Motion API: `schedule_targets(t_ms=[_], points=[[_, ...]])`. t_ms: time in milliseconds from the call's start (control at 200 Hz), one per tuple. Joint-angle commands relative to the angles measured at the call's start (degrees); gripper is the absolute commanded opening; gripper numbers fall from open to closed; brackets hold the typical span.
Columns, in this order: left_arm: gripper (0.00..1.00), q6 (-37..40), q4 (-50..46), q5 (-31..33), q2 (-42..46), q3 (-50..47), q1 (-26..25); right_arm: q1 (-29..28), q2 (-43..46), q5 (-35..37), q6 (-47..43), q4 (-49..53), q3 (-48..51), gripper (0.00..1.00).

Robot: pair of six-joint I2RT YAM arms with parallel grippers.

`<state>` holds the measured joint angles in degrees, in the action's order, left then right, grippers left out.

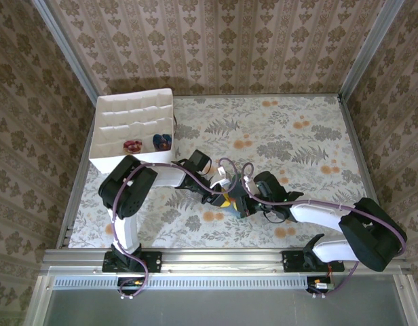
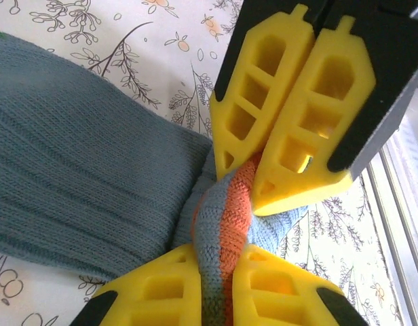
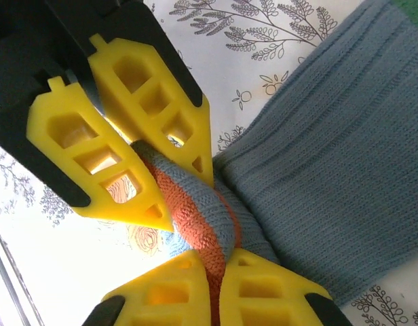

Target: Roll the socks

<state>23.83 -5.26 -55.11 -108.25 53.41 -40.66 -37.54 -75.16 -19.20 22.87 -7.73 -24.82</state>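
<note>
With left gripper [image 2: 214, 282] and right gripper [image 2: 244, 178] each clamped on the sock's [image 2: 80, 170] orange cuff [image 2: 240, 204] at their tips, roll together; keep tension.

I sit in lab test cell: aluminium frame rails [image 1: 222, 258] around floral tablecloth [image 1: 297, 136], wallpaper-printed panels [image 1: 222, 41] for walls, my arm bases [image 1: 131, 261] bolted to front rail.

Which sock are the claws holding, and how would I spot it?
On the floral table, look where the left gripper and right gripper meet. The grey-blue ribbed sock lies there, its orange cuff pinched by both. The other socks sit bundled in the white box.
</note>
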Motion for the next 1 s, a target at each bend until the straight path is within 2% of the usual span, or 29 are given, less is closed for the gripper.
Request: schedule_targets(t_ms=[0, 115, 340, 400, 590, 700, 795, 995], points=[[0.10, 3.26, -1.52, 7.59, 2.25, -3.34, 1.05, -0.44, -3.25, 1.74, 1.94, 7.95, -1.27, 0.00], [0.23, 6.35, 2.56, 8.79, 7.24, -7.10, 0.93, 0.05, -8.08, 0.48, 4.01, 10.69, -3.07, 0.00], [0.24, 11.35, 11.01, 15.01, 16.45, -13.75, -0.53, 2.48, -16.43, -4.18, 7.44, 13.91, -7.20, 0.00], [0.25, 13.65, 12.62, 17.87, 18.79, -15.23, -2.13, 2.82, -18.32, -4.66, 7.73, 15.67, -8.94, 0.00], [0.31, 21.41, 19.90, 34.64, 26.72, -21.29, -9.38, 3.50, -22.65, -5.41, 7.87, 20.09, -12.78, 0.00], [0.34, 23.27, 22.84, 39.25, 29.95, -23.65, -10.67, 3.78, -24.47, -5.89, 8.07, 21.04, -13.82, 0.00], [0.40, 25.04, 21.46, 39.18, 31.26, -23.93, -10.90, 3.88, -25.59, -6.33, 8.15, 21.40, -14.29, 0.00], [0.37, 30.06, 12.03, 40.22, 27.61, -20.07, -13.21, 4.22, -26.53, -7.89, 8.13, 21.51, -15.00, 0.00]])
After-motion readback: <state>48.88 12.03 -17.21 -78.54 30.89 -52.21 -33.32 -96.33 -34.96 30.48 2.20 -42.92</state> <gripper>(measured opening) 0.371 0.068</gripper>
